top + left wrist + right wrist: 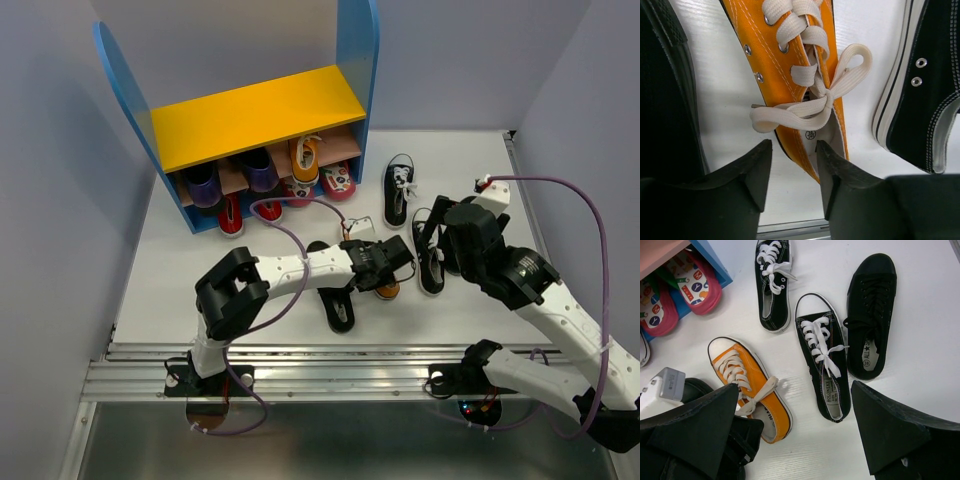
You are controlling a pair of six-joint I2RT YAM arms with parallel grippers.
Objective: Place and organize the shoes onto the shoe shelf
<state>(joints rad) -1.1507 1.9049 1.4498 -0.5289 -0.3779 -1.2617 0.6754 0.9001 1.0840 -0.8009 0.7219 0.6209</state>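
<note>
One orange sneaker (790, 55) lies on the table, toe pointing away. My left gripper (792, 150) is open, its jaws astride the sneaker's heel wall, one finger (835, 175) over the shoe opening; it also shows from above (395, 262). The other orange sneaker (304, 160) stands on the shoe shelf's (255, 115) lower board. My right gripper (795, 415) is wide open and empty, hovering above two black canvas sneakers (822, 360) (772, 285) and an all-black shoe (872, 305). Another all-black shoe (340, 305) lies under my left forearm.
Purple shoes (203, 183) sit on the lower board, and red and pink slippers (338, 182) under the shelf front. Grey walls close in both sides. A metal rail (330, 375) runs along the near table edge.
</note>
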